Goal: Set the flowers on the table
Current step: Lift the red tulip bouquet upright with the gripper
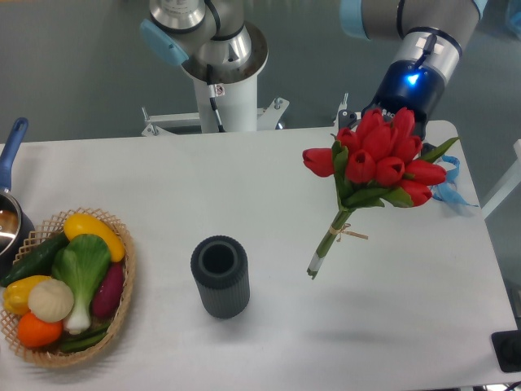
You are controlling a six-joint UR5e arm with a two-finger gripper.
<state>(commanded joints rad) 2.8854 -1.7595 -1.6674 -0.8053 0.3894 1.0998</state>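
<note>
Red flowers slant before you, heads upper right, stems lower left over the counter; jaws hidden, grip unclear.

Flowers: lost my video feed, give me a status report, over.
Pincer hidden behind blooms, state unclear. Flowers at the pincer, stems slanting toward table; whether they touch it, can't tell. Dark ribbed vase left of stem tips, apart.

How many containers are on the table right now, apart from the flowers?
3: a dark ribbed vase standing near the table's middle, a wicker basket of vegetables at the front left, and a pot with a blue handle, cut off by the left edge. None appears hidden.
</note>
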